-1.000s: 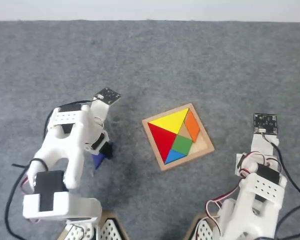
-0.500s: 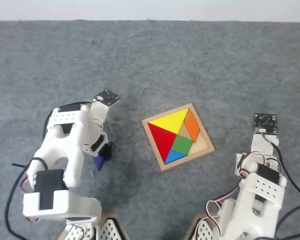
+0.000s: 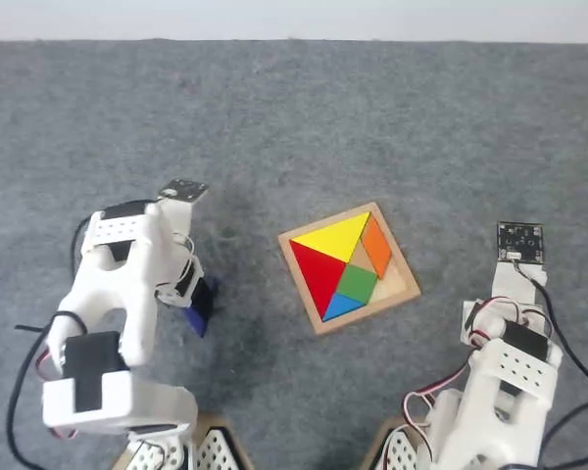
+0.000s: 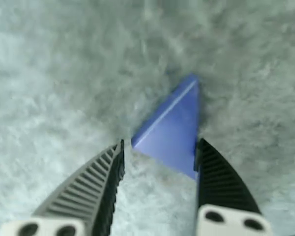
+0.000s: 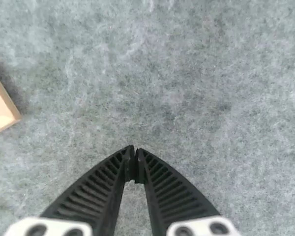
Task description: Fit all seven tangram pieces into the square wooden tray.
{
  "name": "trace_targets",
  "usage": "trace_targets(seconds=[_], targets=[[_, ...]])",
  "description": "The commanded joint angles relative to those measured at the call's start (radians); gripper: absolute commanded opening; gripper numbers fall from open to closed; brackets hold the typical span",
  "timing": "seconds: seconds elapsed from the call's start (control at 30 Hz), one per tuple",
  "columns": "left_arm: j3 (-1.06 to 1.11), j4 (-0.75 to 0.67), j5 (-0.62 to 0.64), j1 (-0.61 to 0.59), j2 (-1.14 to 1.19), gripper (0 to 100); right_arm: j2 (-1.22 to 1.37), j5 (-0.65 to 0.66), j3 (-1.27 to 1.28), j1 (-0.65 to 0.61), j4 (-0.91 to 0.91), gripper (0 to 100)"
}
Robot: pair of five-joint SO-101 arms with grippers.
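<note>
The left gripper [image 4: 161, 145] is still partly open around the blue triangle [image 4: 169, 130], which sits between its two fingers. The black finger [image 4: 209, 169] lies flat along one straight edge of the piece, and the tip of the ribbed finger [image 4: 110, 169] is just short of the piece's nearest corner. The triangle's sharp tip points straight away from the gripper, and its long axis runs along the black finger out to that tip. A paler edge shows along one side, so the piece looks tilted rather than flat; whether it is off the grey mat [image 3: 294, 127] cannot be told.

In the high view the blue triangle [image 3: 198, 315] shows as a narrow dark sliver under the left gripper [image 3: 201, 299], with its length running toward the near edge of the mat. It lies to the left of the wooden tray [image 3: 397, 284], well apart from it.

The tray sits cornerwise in the middle of the mat. In it lie a yellow triangle [image 3: 338, 238], a red triangle [image 3: 317, 274], an orange parallelogram [image 3: 376, 245], a green square [image 3: 357, 284] and a small light-blue triangle [image 3: 341, 305]. Bare wood shows between the yellow, orange and green pieces and at the right-hand corner.

The right gripper [image 5: 133, 150] is closed tip to tip with nothing in it, hanging over bare mat with a corner of the tray [image 5: 0, 110] off to one side
</note>
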Motion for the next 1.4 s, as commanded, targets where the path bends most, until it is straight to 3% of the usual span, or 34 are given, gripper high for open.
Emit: trace_targets(seconds=[0.0,0.6,0.97,1.13,1.37], targets=[[-0.039,0.054,0.104,-0.008,-0.015,23,-0.025,0.012,-0.017,-0.007,-0.015,0.8],[-0.031,-0.081,0.157,0.077,-0.003,26,-0.025,0.012,-0.018,-0.007,-0.015,0.8],[-0.096,-0.104,-0.043,0.008,0.087,26,-0.025,0.012,-0.018,-0.005,-0.01,0.8],[-0.131,-0.097,-0.061,0.009,0.203,26,-0.025,0.012,-0.018,-0.005,-0.012,0.8],[-0.056,-0.097,-0.061,0.011,0.138,18,-0.025,0.012,-0.018,-0.007,-0.015,0.8]])
